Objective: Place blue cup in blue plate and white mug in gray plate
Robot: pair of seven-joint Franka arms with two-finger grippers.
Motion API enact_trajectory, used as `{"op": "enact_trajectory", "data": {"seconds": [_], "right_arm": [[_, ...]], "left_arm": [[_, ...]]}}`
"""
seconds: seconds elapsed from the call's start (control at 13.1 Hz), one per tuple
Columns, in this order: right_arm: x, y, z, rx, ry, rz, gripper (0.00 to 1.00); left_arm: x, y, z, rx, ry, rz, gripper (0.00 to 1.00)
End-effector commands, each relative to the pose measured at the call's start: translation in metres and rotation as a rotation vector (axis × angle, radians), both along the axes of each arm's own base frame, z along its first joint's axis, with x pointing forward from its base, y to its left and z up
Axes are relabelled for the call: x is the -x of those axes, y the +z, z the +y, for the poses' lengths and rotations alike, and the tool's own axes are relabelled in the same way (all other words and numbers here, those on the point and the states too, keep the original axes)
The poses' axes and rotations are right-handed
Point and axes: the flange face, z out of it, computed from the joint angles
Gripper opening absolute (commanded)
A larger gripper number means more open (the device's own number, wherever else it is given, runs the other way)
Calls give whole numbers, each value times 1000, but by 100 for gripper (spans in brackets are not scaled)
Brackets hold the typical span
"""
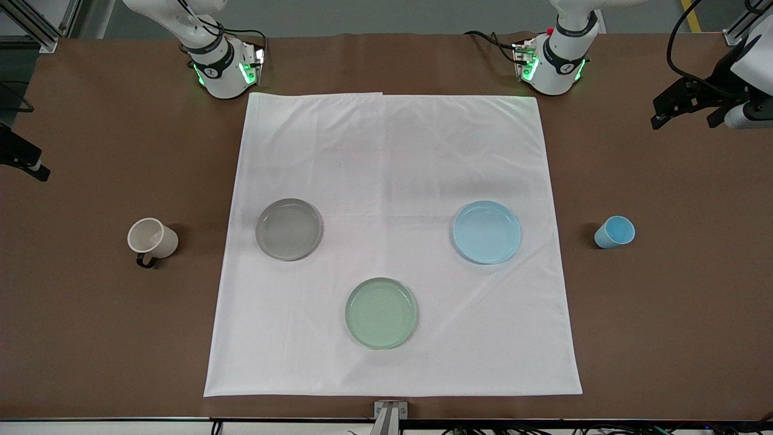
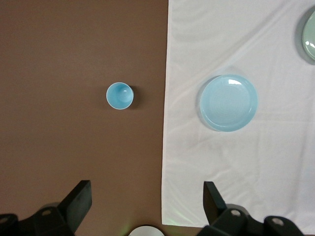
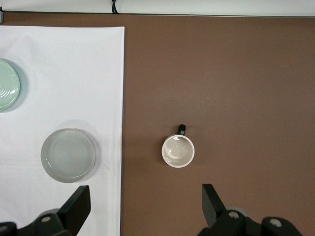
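The blue cup (image 1: 615,232) stands upright on the bare brown table at the left arm's end, off the cloth; it also shows in the left wrist view (image 2: 120,96). The blue plate (image 1: 487,232) (image 2: 228,103) lies on the white cloth beside it. The white mug (image 1: 151,238) (image 3: 178,151) stands on bare table at the right arm's end, beside the gray plate (image 1: 288,229) (image 3: 67,155) on the cloth. My left gripper (image 1: 676,106) (image 2: 147,201) is open and empty, high over the table's left-arm end. My right gripper (image 1: 27,163) (image 3: 145,204) is open and empty, high over the right-arm end.
A pale green plate (image 1: 381,313) lies on the white cloth (image 1: 392,151), nearer to the front camera than the other two plates. The arm bases stand at the cloth's edge farthest from the front camera. Bare brown table surrounds the cloth.
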Motion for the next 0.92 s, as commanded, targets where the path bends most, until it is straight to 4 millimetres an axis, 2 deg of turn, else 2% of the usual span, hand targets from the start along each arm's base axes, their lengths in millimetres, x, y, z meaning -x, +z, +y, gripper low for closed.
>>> {"op": "enact_trajectory", "data": {"seconds": [0.0, 0.23, 0.31, 0.38, 0.54, 0.69, 0.84], "right_arm": [[-1, 3, 2, 6, -14, 4, 100], [-1, 3, 2, 6, -14, 4, 100], [-1, 3, 1, 8, -14, 4, 100], [-1, 3, 1, 8, -14, 4, 100], [-1, 3, 2, 7, -13, 4, 100], [-2, 3, 2, 7, -10, 1, 100], [-13, -15, 0, 5, -16, 28, 100]], "left_arm": [[-3, 7, 2, -25, 9, -13, 100], [-6, 14, 16, -52, 11, -25, 100], [-10, 8, 19, -52, 5, -14, 100], [-14, 1, 31, -51, 3, 4, 100], [-27, -33, 71, -41, 10, 71, 100], [-43, -67, 86, -38, 31, 111, 100], [-46, -113, 112, -38, 67, 106, 100]]}}
